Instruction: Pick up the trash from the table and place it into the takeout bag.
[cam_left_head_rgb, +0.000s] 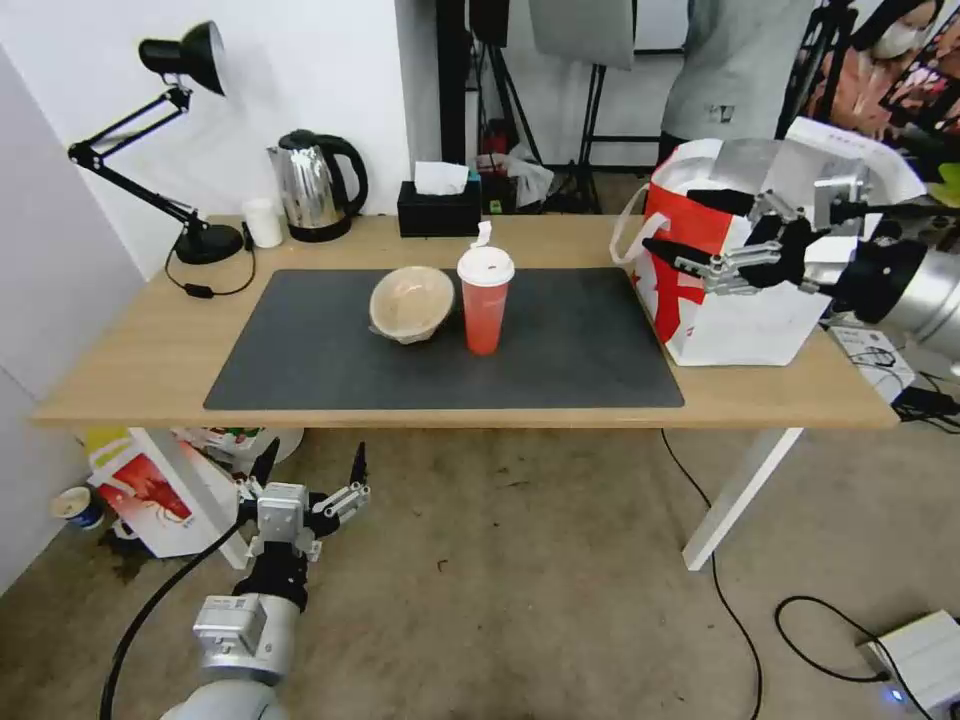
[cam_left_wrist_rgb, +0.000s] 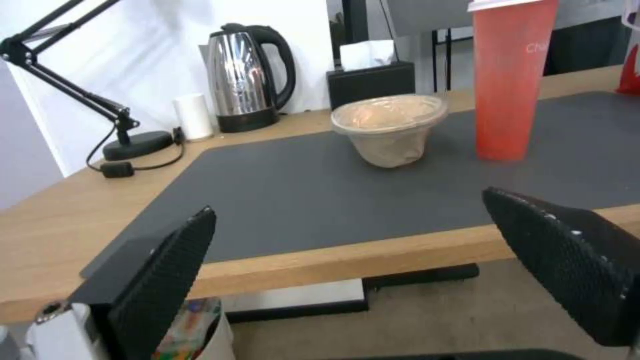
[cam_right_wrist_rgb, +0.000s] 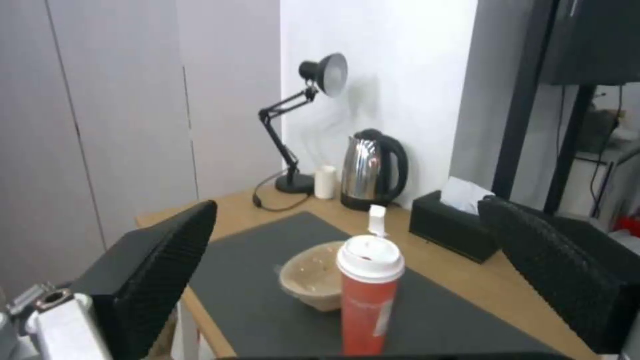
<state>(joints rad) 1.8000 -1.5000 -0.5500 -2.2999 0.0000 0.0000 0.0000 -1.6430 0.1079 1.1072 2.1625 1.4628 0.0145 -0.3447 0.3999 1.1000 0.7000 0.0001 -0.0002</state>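
Two pieces of trash are on the table (cam_left_head_rgb: 130, 370), both on the mat (cam_left_head_rgb: 300, 370): the paper bowl (cam_left_head_rgb: 411, 303), standing on its base, and the red cup (cam_left_head_rgb: 485, 299) upright just beside it, close but not clearly touching. We do not see a large white bowl on the tabletop. The bag (cam_left_head_rgb: 735, 290) stands at the table's right end, mouth up, with its base just beside the mat's right edge.

Our right gripper (cam_left_head_rgb: 690, 238) is raised in front of the bag's upper edge, jaws apart and holding nothing. Our left gripper (cam_left_head_rgb: 312, 468) is in front of the table's front edge, jaws also apart and empty.

We see several risks. The cup is tall and narrow, so a glancing touch from one finger would likely topple it, and any drink left inside could escape past the lid. A reach for either item could also knock the other, since the two sit so close. The bowl offers a sloped, thin wall, so a pinch there may slip or crush it. The left gripper must clear the table edge on its way forward. A soft bag wall could fold inward if a strap (cam_left_head_rgb: 625, 232) is caught.
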